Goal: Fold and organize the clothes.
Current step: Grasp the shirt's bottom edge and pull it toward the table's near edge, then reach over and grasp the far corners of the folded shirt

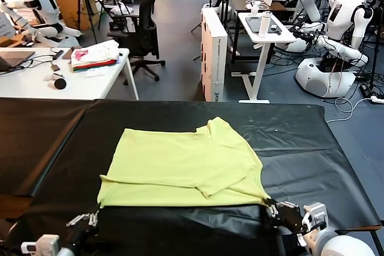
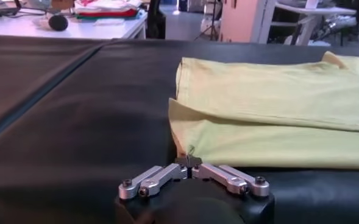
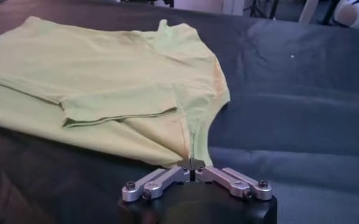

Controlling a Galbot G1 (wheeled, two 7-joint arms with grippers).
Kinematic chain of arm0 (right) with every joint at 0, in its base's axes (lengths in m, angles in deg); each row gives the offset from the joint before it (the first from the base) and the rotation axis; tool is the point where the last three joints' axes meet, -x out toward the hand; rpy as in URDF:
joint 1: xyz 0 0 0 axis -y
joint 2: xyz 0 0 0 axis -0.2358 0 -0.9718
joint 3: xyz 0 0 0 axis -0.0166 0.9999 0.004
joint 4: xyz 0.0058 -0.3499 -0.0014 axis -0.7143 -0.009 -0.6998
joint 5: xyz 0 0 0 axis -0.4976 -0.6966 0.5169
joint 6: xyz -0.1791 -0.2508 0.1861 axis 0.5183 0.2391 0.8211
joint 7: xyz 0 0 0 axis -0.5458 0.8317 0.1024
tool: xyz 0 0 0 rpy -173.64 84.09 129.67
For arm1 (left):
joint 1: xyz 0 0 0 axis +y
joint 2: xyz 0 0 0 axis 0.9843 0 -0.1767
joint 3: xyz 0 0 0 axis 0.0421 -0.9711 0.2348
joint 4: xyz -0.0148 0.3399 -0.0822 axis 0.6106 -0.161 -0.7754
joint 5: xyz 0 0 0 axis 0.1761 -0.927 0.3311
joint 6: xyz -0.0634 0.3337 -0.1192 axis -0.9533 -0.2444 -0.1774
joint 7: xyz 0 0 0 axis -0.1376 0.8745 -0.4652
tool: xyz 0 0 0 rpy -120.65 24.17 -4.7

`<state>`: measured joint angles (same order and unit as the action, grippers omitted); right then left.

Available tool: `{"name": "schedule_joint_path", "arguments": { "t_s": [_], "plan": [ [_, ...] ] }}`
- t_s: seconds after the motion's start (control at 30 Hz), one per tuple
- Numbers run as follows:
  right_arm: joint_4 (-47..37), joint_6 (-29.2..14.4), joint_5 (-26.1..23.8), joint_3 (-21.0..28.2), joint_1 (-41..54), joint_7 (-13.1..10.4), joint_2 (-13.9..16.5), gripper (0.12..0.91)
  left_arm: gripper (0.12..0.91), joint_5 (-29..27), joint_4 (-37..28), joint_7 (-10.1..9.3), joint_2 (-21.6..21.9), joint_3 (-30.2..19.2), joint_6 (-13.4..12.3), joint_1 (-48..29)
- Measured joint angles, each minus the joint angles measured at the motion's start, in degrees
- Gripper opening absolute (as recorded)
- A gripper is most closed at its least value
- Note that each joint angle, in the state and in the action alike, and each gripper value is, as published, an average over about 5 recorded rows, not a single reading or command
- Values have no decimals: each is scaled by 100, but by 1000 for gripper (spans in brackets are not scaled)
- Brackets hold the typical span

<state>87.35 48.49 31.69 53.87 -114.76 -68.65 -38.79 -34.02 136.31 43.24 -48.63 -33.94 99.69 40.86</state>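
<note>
The clothes are one light yellow-green T-shirt (image 1: 186,166) lying partly folded on the black table cover (image 1: 300,142), with a sleeve turned in over the body. My left gripper (image 1: 95,215) is at the shirt's near left corner. In the left wrist view the left gripper (image 2: 189,161) has its tips together on the edge of the T-shirt (image 2: 277,115). My right gripper (image 1: 271,207) is at the near right corner. In the right wrist view the right gripper (image 3: 191,162) is opening where the hem of the T-shirt (image 3: 106,79) runs down into it.
Behind the black cover stands a white table (image 1: 36,82) with a stack of folded clothes (image 1: 95,57). An office chair (image 1: 143,22), a white cabinet (image 1: 214,52) and other robots (image 1: 342,22) stand farther back. The front table edge is right by both grippers.
</note>
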Motion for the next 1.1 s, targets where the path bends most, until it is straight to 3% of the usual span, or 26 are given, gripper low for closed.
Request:
{"name": "schedule_joint_path", "arguments": {
  "t_s": [0.07, 0.2, 0.33, 0.53, 0.67, 0.83, 1.1],
  "plan": [
    [-2, -69, 85, -22, 88, 27, -27, 892, 489, 7, 38, -47, 10, 48, 60, -3],
    [-24, -171, 156, -51, 308, 125, -99, 906, 748, 136, 84, -171, -8, 177, 188, -87],
    [-21, -248, 166, -90, 543, 220, -176, 907, 889, 355, 139, -282, -58, 361, 270, -208],
    [-416, -263, 234, 184, 1351, 304, -275, 907, 907, 802, 325, -308, -110, 686, 345, -314],
    [-931, -248, 258, 536, 2088, 351, -375, 907, 907, 875, 417, -283, -64, 691, 602, -649],
    [-1624, -48, 172, 1090, 3061, 413, -571, 907, 907, 979, 318, -161, 18, 383, 807, -1411],
    [-2965, 346, 65, 2088, 4684, 629, -1024, 907, 907, 1712, -461, -327, 251, -338, 1209, -2938]
  ]
}}
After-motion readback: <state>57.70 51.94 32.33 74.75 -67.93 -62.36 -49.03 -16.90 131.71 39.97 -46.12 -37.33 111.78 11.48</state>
